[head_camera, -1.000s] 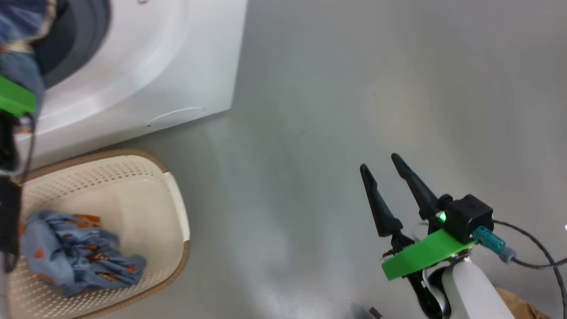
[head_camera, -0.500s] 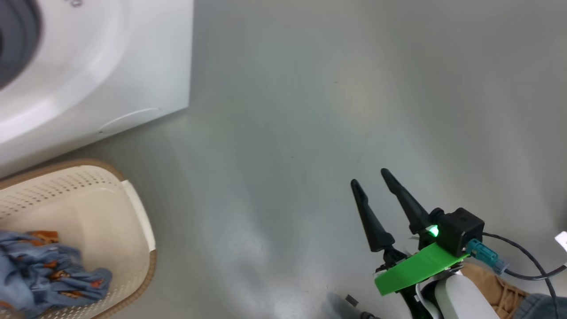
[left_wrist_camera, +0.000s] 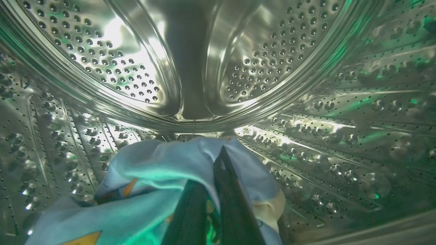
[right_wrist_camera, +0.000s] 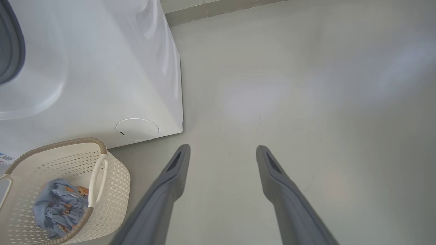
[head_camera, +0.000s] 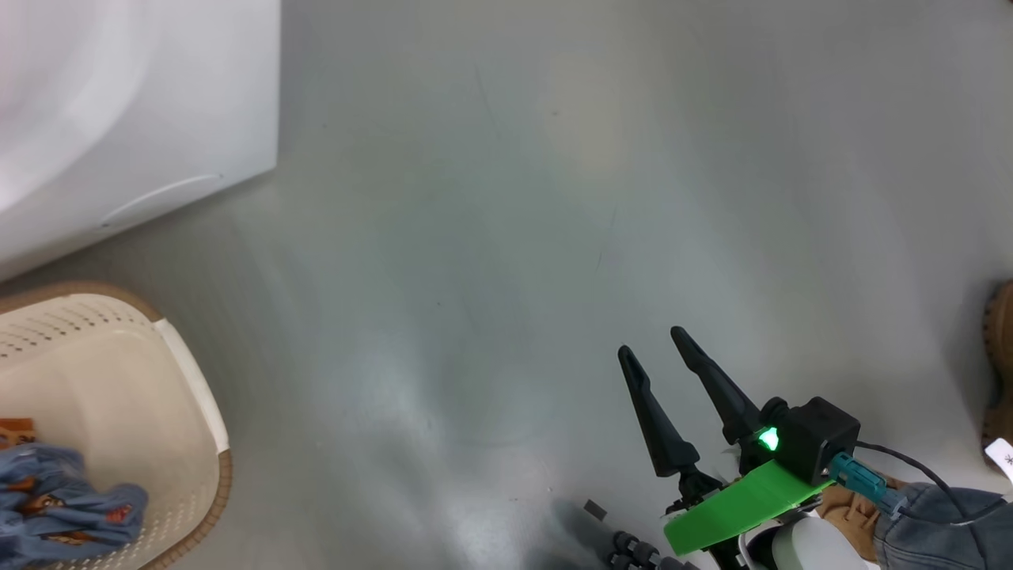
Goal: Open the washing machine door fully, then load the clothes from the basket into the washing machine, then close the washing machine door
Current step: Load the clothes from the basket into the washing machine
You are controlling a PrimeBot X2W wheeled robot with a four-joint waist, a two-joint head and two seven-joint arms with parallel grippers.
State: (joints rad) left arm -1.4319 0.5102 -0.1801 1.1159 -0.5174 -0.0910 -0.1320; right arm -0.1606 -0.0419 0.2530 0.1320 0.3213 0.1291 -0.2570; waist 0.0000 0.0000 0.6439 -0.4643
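Head view: right gripper (head_camera: 650, 344) at lower right, the two dark fingers spread wide, nothing between them, over bare grey floor (head_camera: 514, 237). Basket (head_camera: 202, 412) at lower left edge, well apart from this gripper. Clothes (head_camera: 63, 511), blue with orange figures, lie in the basket bottom. White washing machine (head_camera: 134, 119) corner at upper left, just behind the basket. A person's brown shoe (head_camera: 999, 356) at right edge and a denim trouser leg (head_camera: 942, 526) at bottom right, beside the gripper's cable.

Left wrist view: left gripper (left_wrist_camera: 214, 177) is inside the perforated steel drum (left_wrist_camera: 306, 102), fingers closed tight together, pinching a blue printed cloth (left_wrist_camera: 160, 170). The cloth wraps around both fingers and hangs to the lower left; an orange patch and a cream edge show on it. It sits low above the drum wall; contact with the wall cannot be told.

Right wrist view: right gripper (right_wrist_camera: 223, 149) fingers wide apart, empty, pointing at the floor (right_wrist_camera: 306, 102). Basket (right_wrist_camera: 112, 177) to the lower left of the left finger, near but not touching. Clothes (right_wrist_camera: 58, 207) bunched inside it. Washing machine (right_wrist_camera: 102, 68) beyond the basket, with its round cover (right_wrist_camera: 137, 129) low on the front, grey gasket (right_wrist_camera: 10, 41) at the far left edge and a blue label (right_wrist_camera: 5, 158) at the base.
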